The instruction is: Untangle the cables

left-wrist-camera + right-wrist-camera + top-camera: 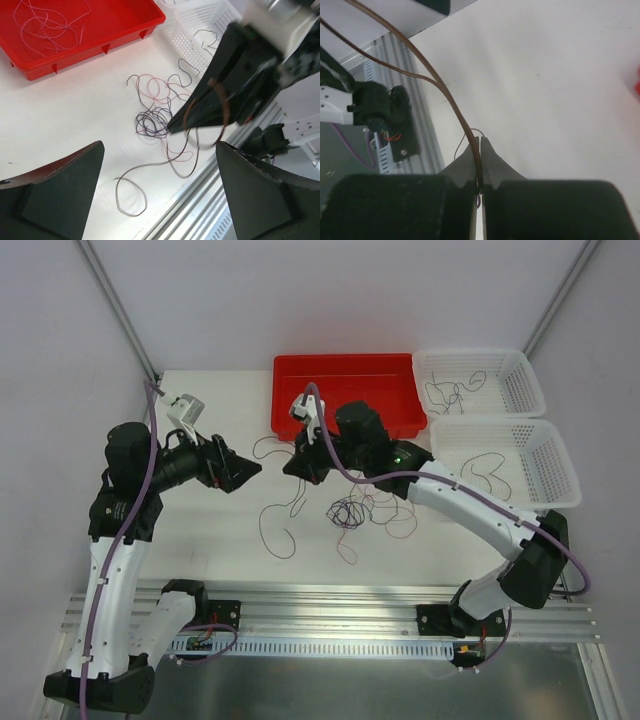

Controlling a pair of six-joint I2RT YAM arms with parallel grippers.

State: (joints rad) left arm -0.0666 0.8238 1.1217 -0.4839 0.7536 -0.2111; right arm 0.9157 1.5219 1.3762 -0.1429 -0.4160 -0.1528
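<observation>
Overhead view: my left fingers (238, 470) and my right fingers (297, 466) face each other above the white table (200, 530). The cables (350, 512) lie in a loose knot at five o'clock from my right fingers.

Left wrist view: my left fingers stand wide apart, empty. The knot sits at twelve o'clock, beside my right fingers, which pinch a brown strand (186, 112).

Right wrist view: my right fingers are pressed together on that strand.
</observation>
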